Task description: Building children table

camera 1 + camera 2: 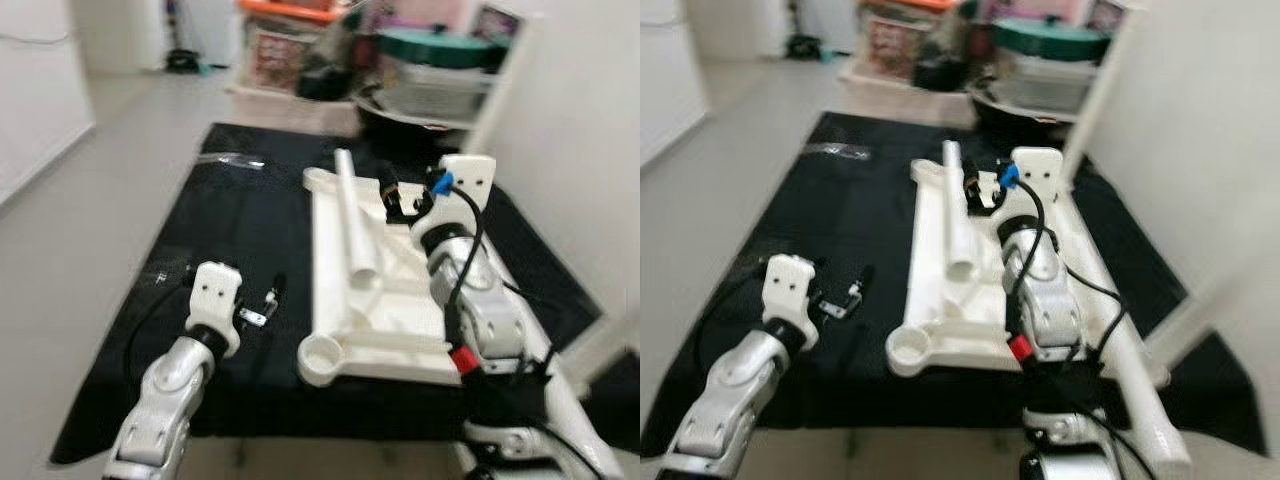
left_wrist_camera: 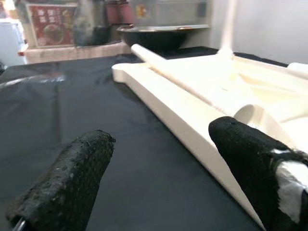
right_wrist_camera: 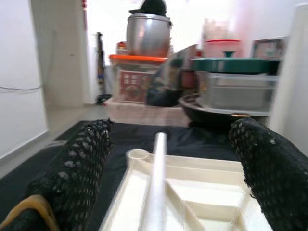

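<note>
White tabletop (image 1: 335,290): upside down, centre of black mat (image 1: 230,230). 1 leg tube (image 1: 355,215) lies loose on it; corner socket (image 1: 322,355) empty, but 2 legs stand at right, so assembly appears about half done. Right gripper (image 1: 400,200) above far end, fingers apart. Left gripper (image 1: 265,300) near-left, fingers apart.

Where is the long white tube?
The tube lies on the upside-down white tabletop on the black mat, just left of the right gripper.
</note>
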You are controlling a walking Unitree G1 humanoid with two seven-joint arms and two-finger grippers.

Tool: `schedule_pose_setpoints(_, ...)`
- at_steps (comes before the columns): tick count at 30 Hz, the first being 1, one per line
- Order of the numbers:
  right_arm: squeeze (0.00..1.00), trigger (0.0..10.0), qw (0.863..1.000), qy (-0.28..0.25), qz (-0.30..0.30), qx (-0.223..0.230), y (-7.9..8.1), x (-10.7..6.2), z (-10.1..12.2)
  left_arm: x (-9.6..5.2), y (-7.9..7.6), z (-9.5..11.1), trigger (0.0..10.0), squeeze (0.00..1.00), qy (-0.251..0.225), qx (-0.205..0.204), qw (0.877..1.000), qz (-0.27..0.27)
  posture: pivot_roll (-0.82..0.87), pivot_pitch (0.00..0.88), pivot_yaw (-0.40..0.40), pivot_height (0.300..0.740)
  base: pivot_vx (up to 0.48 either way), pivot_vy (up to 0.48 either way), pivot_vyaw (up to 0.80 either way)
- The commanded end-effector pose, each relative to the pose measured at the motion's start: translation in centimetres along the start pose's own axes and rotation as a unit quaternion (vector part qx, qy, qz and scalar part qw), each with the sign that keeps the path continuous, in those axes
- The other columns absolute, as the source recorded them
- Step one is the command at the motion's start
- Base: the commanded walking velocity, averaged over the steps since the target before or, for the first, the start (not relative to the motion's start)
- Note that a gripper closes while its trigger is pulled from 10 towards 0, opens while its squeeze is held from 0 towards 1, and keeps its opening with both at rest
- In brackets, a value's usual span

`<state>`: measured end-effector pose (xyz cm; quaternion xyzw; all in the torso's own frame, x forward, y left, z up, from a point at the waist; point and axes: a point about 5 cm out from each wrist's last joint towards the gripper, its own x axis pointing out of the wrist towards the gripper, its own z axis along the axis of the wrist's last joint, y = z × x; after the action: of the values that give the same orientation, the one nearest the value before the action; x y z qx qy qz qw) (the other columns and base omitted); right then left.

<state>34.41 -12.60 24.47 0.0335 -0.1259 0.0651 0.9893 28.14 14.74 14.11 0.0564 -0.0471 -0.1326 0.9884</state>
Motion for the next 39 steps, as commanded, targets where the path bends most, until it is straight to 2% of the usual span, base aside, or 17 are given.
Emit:
schedule_pose_setpoints(1,0.00,10.0,1.000,0.011,-0.023,-0.009,-1.2,0.0,-0.1,-0.1,-0.3,-0.2,10.0,0.00,0.003,0.000,1.000,-0.003,0.04,0.000,-0.109,0.740,0.000,0.000,-0.78)
schedule_pose_setpoints(4,0.00,10.0,1.000,0.014,-0.020,-0.017,-1.5,0.1,0.0,-0.1,-0.3,-0.2,10.0,0.00,0.003,0.001,1.000,-0.005,0.04,0.000,-0.108,0.740,0.000,0.000,-0.50)
schedule_pose_setpoints(10,0.00,10.0,0.996,0.074,0.040,-0.042,-1.3,0.2,-0.8,0.1,-0.5,-0.2,10.0,0.00,0.003,0.002,1.000,-0.007,0.04,0.000,-0.106,0.740,0.000,0.000,0.00)
schedule_pose_setpoints(11,0.00,10.0,0.993,0.094,0.043,-0.059,-1.9,0.3,-1.1,0.1,-0.5,-0.2,10.0,0.00,0.003,0.002,1.000,-0.007,0.03,0.000,-0.109,0.740,0.000,0.000,0.00)
schedule_pose_setpoints(13,0.00,10.0,0.984,0.164,0.054,-0.055,-3.5,0.2,-1.9,0.0,-0.5,-0.3,10.0,0.00,0.006,0.003,1.000,-0.007,0.03,0.000,-0.110,0.740,0.000,0.000,0.00)
schedule_pose_setpoints(14,0.00,10.0,0.984,0.164,0.054,-0.055,-3.5,0.2,-1.9,0.0,-0.5,-0.3,10.0,0.00,0.006,0.003,1.000,-0.007,0.03,0.000,-0.110,0.740,0.000,0.000,0.00)
schedule_pose_setpoints(16,0.00,10.0,0.972,0.219,0.068,-0.055,-4.6,0.1,-2.1,0.0,-0.5,-0.5,10.0,0.00,0.009,0.003,1.000,-0.006,0.03,0.000,-0.113,0.740,0.000,0.000,0.00)
schedule_pose_setpoints(18,0.00,10.0,0.971,0.223,0.058,-0.066,-5.4,0.4,-1.8,0.0,-0.6,-0.6,10.0,0.00,0.010,0.004,1.000,-0.006,0.02,0.000,-0.116,0.740,0.000,0.000,0.00)
schedule_pose_setpoints(21,0.00,10.0,0.973,0.217,0.004,-0.083,-7.8,1.4,-0.4,0.1,-0.8,-0.7,10.0,0.00,0.012,0.002,1.000,-0.006,0.02,0.000,-0.127,0.740,0.000,0.000,0.00)
schedule_pose_setpoints(24,0.00,10.0,0.969,0.232,-0.026,-0.080,-8.9,1.6,-0.3,0.1,-0.9,-0.8,10.0,0.00,0.013,0.000,1.000,-0.005,0.02,0.000,-0.130,0.740,0.000,0.000,0.00)
schedule_pose_setpoints(25,0.00,10.0,0.964,0.255,-0.030,-0.066,-9.0,1.4,-0.9,0.1,-1.0,-0.8,10.0,0.00,0.015,0.000,1.000,-0.005,0.02,0.000,-0.130,0.740,0.000,0.000,0.00)
schedule_pose_setpoints(27,0.00,10.0,0.964,0.255,-0.030,-0.066,-9.0,1.4,-0.9,0.1,-1.0,-0.8,10.0,0.00,0.015,0.000,1.000,-0.005,0.02,0.000,-0.130,0.740,0.000,0.000,0.00)
schedule_pose_setpoints(29,0.00,10.0,0.951,0.305,-0.037,-0.034,-9.0,0.9,-2.3,0.1,-1.1,-1.0,10.0,0.00,0.017,0.002,1.000,-0.005,0.02,0.000,-0.136,0.740,0.000,0.000,0.00)
schedule_pose_setpoints(30,0.00,10.0,0.951,0.305,-0.037,-0.034,-9.0,0.9,-2.3,0.1,-1.1,-1.0,10.0,0.00,0.017,0.002,1.000,-0.005,0.02,0.000,-0.136,0.740,0.000,0.000,0.00)
schedule_pose_setpoints(32,0.00,10.0,0.935,0.350,-0.058,-0.014,-9.3,0.3,-3.7,0.2,-0.9,-1.0,10.0,0.00,0.019,0.003,1.000,-0.003,0.02,0.000,-0.136,0.740,0.000,0.000,0.00)
schedule_pose_setpoints(37,0.00,10.0,0.915,0.394,-0.078,-0.019,-10.3,-0.1,-5.0,0.2,-0.9,-1.0,10.0,0.00,0.019,0.004,1.000,-0.001,0.01,0.000,-0.148,0.740,0.000,0.000,0.00)
schedule_pose_setpoints(39,0.00,10.0,0.913,0.400,-0.076,-0.022,-10.4,-0.2,-5.1,0.2,-0.9,-1.0,10.0,0.00,0.020,0.004,1.000,-0.001,0.01,0.000,-0.148,0.740,0.000,0.000,0.00)
